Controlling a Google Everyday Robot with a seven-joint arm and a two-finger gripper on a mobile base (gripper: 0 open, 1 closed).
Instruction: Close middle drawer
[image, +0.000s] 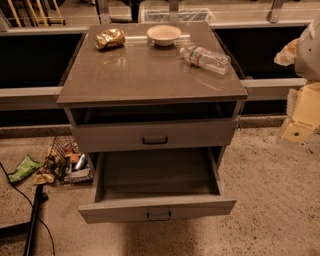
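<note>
The middle drawer (159, 206) is nearest, pulled far out of the cabinet (150, 80), its dark inside bare to view and its small dark handle (159, 215) at the centre of the flat front. It sits low and well to the left of the gripper (299, 122), apart from it.

The gripper hangs at the right edge of the view, beside the cabinet's right side and higher than the top drawer (152, 134). It touches nothing that can be seen. Whether it is open or closed, and whether it holds anything, cannot be told.

The top drawer lies left of the gripper, just above the middle one. A dark gap shows between its front and the cabinet top, so it looks pulled out a little.

Lower than the gripper and to its left, on the cabinet top, a plastic bottle (205, 57) lies on its side, closest to the gripper. A pale bowl (164, 35) stands further left, and a crumpled gold wrapper (110, 38) further still.

Far left of the gripper, on the floor, a wire basket (70, 159) of litter stands by the cabinet, with a green scrap (23, 168) and a black cable (33, 220) beyond it.
</note>
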